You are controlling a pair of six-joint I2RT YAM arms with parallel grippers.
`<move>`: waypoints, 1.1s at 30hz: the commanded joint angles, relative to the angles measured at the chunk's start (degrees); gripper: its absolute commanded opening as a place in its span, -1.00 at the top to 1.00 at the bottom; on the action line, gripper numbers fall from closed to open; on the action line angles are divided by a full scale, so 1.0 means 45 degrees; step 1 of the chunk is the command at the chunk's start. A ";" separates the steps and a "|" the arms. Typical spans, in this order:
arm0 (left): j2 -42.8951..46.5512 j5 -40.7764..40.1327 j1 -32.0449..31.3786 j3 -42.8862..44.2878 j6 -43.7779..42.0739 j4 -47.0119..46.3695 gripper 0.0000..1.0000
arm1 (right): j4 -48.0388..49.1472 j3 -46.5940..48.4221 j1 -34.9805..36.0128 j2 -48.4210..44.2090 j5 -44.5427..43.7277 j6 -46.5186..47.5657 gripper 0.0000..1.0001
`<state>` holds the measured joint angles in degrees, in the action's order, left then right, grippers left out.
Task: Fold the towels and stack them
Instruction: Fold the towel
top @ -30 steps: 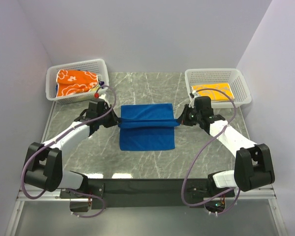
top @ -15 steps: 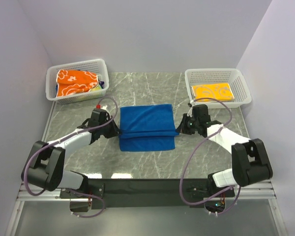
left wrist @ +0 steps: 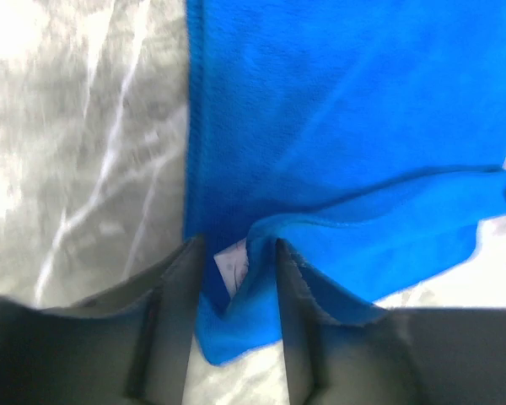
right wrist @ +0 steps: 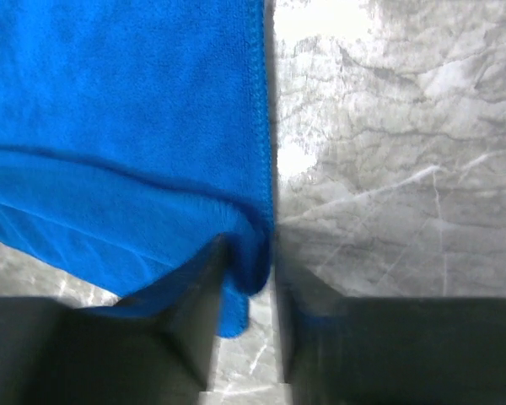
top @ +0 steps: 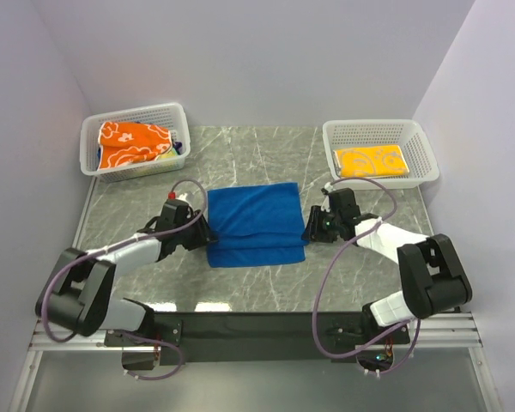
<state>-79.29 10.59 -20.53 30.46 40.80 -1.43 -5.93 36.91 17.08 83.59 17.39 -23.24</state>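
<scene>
Fingers (left wrist: 162,337) reach low over grey marbled table (top: 240,148).

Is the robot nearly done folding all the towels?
Not yet. Done: the yellow towel lies folded flat in the right basket. In hand: the blue towel is on the table, partly folded, with its near corners between the fingers of the left gripper and right gripper. Left: the orange towel lies bunched in the left basket, and nothing is stacked on the yellow one.
</scene>
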 commanded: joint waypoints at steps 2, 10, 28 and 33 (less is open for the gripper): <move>0.1951 -0.0672 -0.0163 -0.0479 0.0211 0.0975 -0.06 | -0.0866 0.0157 0.0693 -0.1521 -0.0503 0.0535 0.04; 0.6227 -0.2293 -0.0202 0.0007 0.0115 0.3792 -0.72 | -0.2841 0.2266 0.3038 -0.2113 -0.1989 0.3190 -0.11; 0.8419 -0.5478 0.0188 0.2080 -0.4026 0.5338 -0.79 | -0.3173 0.7793 0.5266 0.4059 0.1232 0.8309 -0.08; 0.8537 -0.5364 0.0695 0.2099 -0.4085 0.5358 -0.78 | -0.3115 0.8535 0.5696 0.4997 0.1624 0.8661 -0.07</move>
<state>-41.71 -13.41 -18.59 40.40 24.40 24.64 -19.75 71.85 41.54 104.62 21.78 12.56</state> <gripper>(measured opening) 0.892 0.539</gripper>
